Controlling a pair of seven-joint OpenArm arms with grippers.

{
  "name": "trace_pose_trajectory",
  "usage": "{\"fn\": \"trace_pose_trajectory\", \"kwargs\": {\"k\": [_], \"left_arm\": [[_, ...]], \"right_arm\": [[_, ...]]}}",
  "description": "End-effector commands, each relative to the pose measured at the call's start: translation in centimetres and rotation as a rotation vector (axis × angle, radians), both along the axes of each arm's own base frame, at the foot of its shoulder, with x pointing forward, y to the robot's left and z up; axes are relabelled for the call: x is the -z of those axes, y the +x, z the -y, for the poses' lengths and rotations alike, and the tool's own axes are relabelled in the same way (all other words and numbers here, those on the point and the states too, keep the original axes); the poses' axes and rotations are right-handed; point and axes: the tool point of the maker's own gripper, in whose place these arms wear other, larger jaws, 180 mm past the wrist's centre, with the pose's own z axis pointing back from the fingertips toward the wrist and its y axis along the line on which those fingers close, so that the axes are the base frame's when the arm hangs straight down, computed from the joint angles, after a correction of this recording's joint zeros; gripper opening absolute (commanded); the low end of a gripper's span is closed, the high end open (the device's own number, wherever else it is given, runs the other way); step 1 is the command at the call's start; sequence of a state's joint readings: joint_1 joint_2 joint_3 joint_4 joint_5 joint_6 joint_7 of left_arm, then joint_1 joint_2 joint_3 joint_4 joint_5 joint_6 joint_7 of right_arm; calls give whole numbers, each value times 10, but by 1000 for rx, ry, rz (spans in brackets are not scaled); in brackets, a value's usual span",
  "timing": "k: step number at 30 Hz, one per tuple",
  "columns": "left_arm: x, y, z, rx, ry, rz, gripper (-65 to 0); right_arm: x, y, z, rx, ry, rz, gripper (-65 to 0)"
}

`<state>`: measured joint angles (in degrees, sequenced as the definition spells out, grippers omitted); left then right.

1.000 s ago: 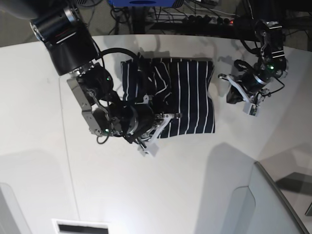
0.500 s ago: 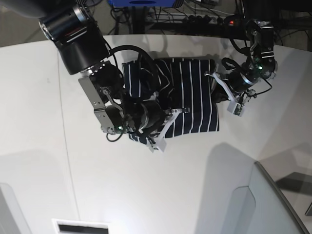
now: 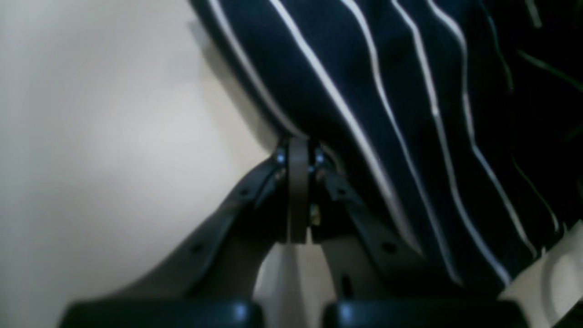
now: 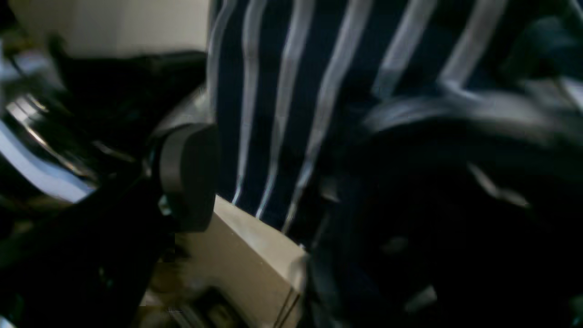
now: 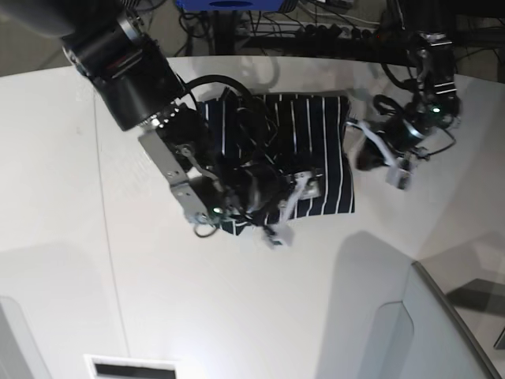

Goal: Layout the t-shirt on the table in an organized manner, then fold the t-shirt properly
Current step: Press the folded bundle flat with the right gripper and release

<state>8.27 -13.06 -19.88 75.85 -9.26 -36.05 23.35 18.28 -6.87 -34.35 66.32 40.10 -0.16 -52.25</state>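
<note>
The t-shirt [image 5: 316, 142] lies folded into a dark striped rectangle on the white table [image 5: 237, 300]. My right gripper [image 5: 290, 207] hovers over the shirt's near edge with its fingers spread wide. In the right wrist view, which is blurred, the right gripper [image 4: 309, 150] is open and striped t-shirt [image 4: 291, 68] shows between one pad [image 4: 186, 177] and the other, dark finger. My left gripper [image 5: 361, 156] sits at the shirt's right edge. In the left wrist view the left gripper [image 3: 298, 148] is shut, its tips against the hem of the t-shirt [image 3: 410, 91], with bare table [image 3: 114, 114] beside it.
A grey curved panel [image 5: 426, 332] rises at the near right corner. A thin seam [image 5: 110, 260] runs down the tabletop on the left. Cables and a power strip [image 5: 331, 31] lie beyond the far edge. A white slotted plate [image 5: 130, 367] sits at the near edge.
The right gripper has gone from shut to open and has shifted right along the shirt's near edge. The left gripper came in to the shirt's right edge and stayed shut.
</note>
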Motion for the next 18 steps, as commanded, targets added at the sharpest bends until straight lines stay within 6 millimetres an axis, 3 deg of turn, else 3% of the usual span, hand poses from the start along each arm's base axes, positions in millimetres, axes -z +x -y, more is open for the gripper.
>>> {"fn": "trace_pose_trajectory", "kwargs": {"k": [1,6,12,15,18], "left_arm": [[-17,4,-27,-45,36,49,-650],[-45,-13,-86,-148,136,91,-650],[-66,-41,-146,-293,201,113,-650],[-70,-62,-170,-359,220,103,-650],[-72,-74,-177,-354,225,93,-650]], "right_arm": [[-25,11,-18,-29,55,58,-168],[-45,-4,-49,-163,95,70,-168],[-69,-13,-64,-209,169,76,-170],[-82,-11,-45,-206,182,139,-191],[-85,-17,-17,-160,186,163,-296]]}}
